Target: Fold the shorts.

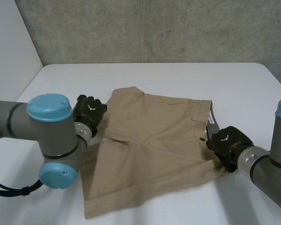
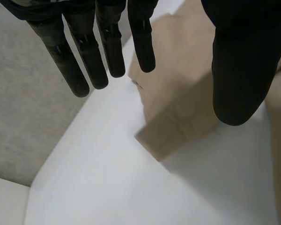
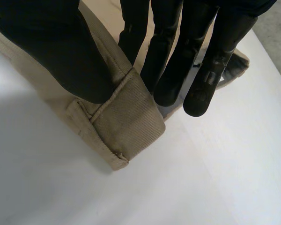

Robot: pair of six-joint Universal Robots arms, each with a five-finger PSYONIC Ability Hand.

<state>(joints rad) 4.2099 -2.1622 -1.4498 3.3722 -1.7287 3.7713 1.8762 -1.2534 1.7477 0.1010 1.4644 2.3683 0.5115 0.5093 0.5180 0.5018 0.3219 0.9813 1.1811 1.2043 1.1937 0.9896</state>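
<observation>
Tan shorts point(image 1: 150, 147) lie flat at centre frame on the white desk point(image 1: 178, 77), waistband toward the right. The right hand point(image 1: 227, 143), right of centre, nips the waistband corner between thumb and fingers point(image 3: 171, 70), likely to carry that edge across. The left hand point(image 1: 90, 112) sits at the cloth's upper-left edge, fingers point(image 2: 86, 61) straight and spread wide of the thumb, holding nothing, probably poised over the leg hem to match.
</observation>
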